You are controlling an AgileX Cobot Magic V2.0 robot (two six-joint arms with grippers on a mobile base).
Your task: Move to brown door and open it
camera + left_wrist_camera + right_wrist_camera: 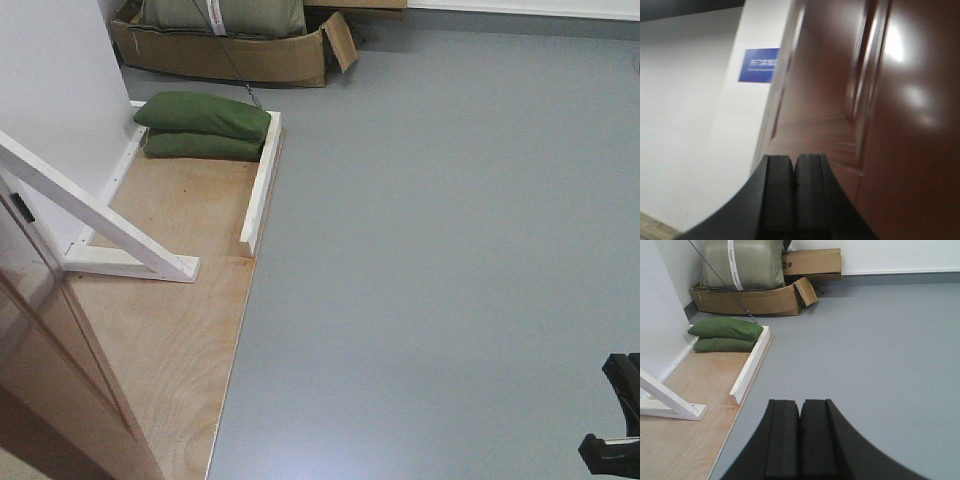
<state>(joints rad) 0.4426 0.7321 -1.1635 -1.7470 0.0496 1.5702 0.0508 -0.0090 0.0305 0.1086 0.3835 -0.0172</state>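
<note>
The brown door (910, 110) fills the right half of the left wrist view, glossy, with recessed panels; its lower part shows at the bottom left of the front view (50, 360). My left gripper (794, 161) is shut and empty, pointing up at the door some distance away from its surface. No handle shows. My right gripper (800, 404) is shut and empty, held above the grey floor. A black part of the right arm (620, 420) shows at the bottom right of the front view.
A plywood platform (190, 300) with white wooden braces (100, 215) and a white rail (262, 180) supports the door wall. Green sandbags (205, 125) lie at its far end. A cardboard box (230, 50) with a sack stands behind. A blue sign (759, 65) hangs on the white wall.
</note>
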